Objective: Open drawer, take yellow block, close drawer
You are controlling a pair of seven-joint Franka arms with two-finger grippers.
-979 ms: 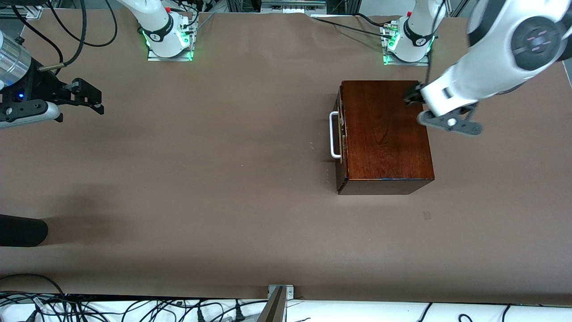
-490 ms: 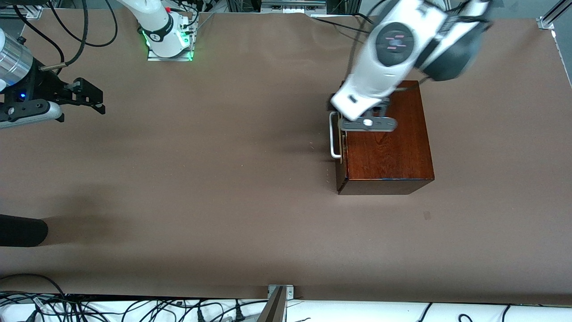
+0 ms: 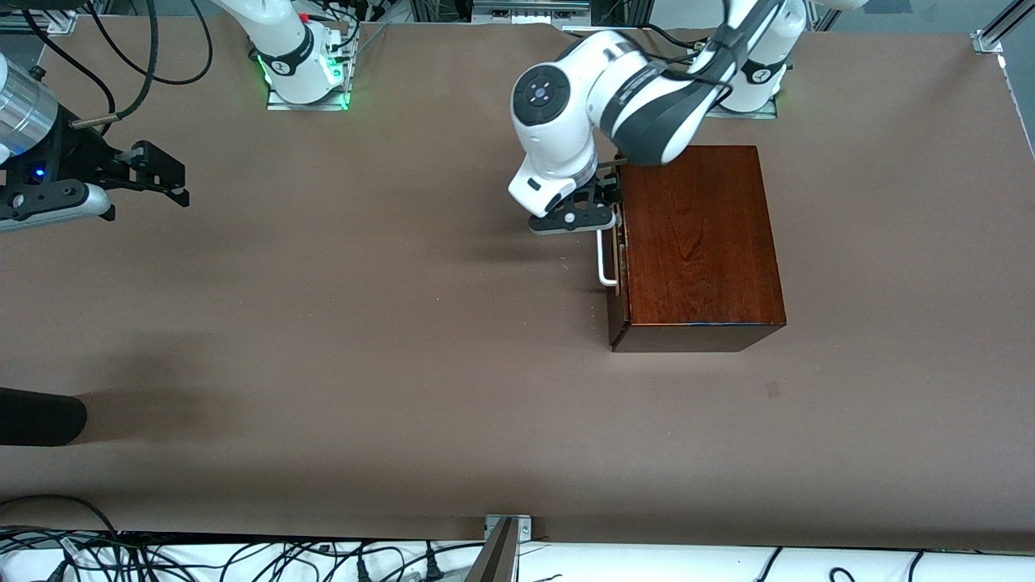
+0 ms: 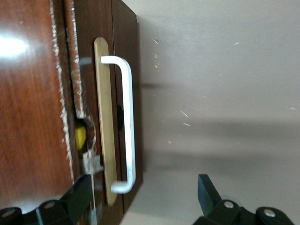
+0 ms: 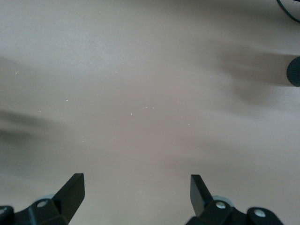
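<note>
The reddish-brown wooden box (image 3: pixel 699 242) stands toward the left arm's end of the table. Its drawer (image 3: pixel 618 242) is pushed in, and the white bar handle (image 3: pixel 603 259) faces the right arm's end. My left gripper (image 3: pixel 594 208) is open and empty, over the handle's end that lies farther from the front camera. In the left wrist view the handle (image 4: pixel 129 122) runs along the dark drawer front (image 4: pixel 123 84), and its end lies between my open left gripper's (image 4: pixel 144 194) fingers. A sliver of the yellow block (image 4: pixel 80 136) shows through a narrow gap. My right gripper (image 3: pixel 154 182) waits open.
A black rounded object (image 3: pixel 40 416) lies at the table's edge at the right arm's end, nearer the front camera. The right wrist view shows the right gripper (image 5: pixel 137 190) over bare brown table (image 5: pixel 150 93). The arm bases (image 3: pixel 307 73) stand along the table's edge farthest from the front camera.
My left arm has swung across the box top from the box's left-arm-side end to the drawer front. Its gripper now sits at the handle. The right arm has not moved.
</note>
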